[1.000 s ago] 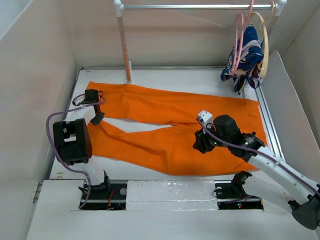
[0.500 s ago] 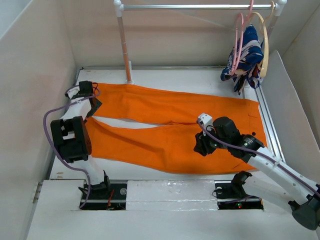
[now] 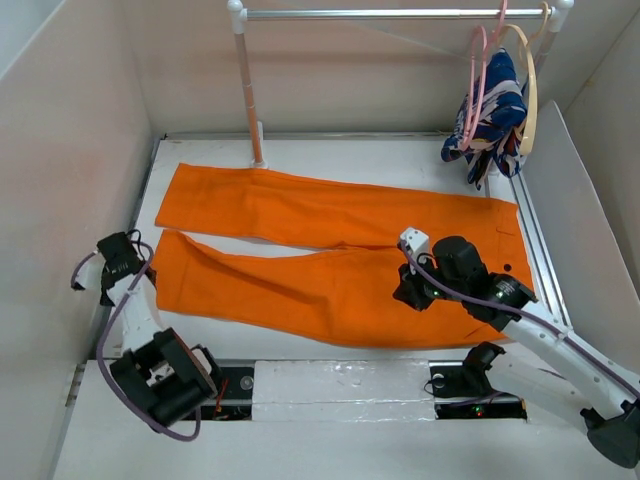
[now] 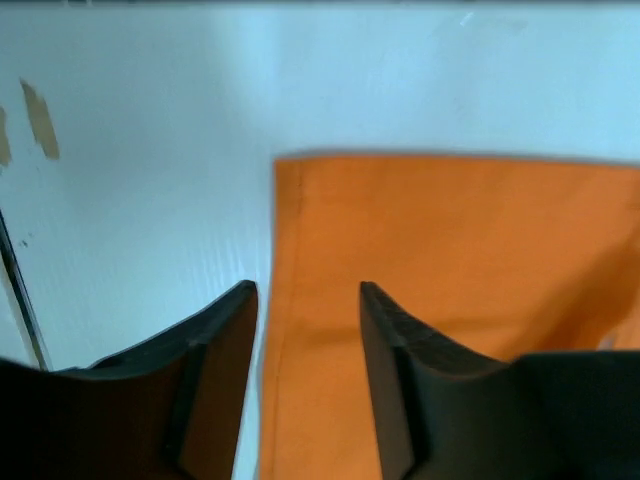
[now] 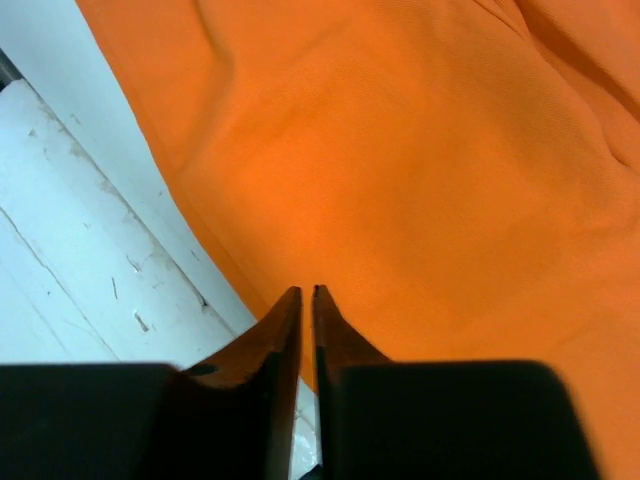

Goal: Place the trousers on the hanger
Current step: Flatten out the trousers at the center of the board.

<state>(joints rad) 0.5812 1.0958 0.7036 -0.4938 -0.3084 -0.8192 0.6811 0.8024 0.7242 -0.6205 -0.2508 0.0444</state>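
Bright, even, soft light; faint shadows. Top view sharp; wrist views blur the fingers (image 4: 400,390) at six o'clock.

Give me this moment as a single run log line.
trousers flat on table | left gripper open at near leg's hem | right gripper shut above trousers' near edge | hanger on rail | hanging not started

White links (image 3: 560,345), black joint housings (image 3: 160,375), purple cables (image 3: 100,335), green LEDs (image 3: 432,293), black end effector fingers (image 4: 400,380).

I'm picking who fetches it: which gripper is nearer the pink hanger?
Right. The right gripper is over the trousers near their waist, in front of the hanger; the left gripper is across the table, by the leg cuffs.
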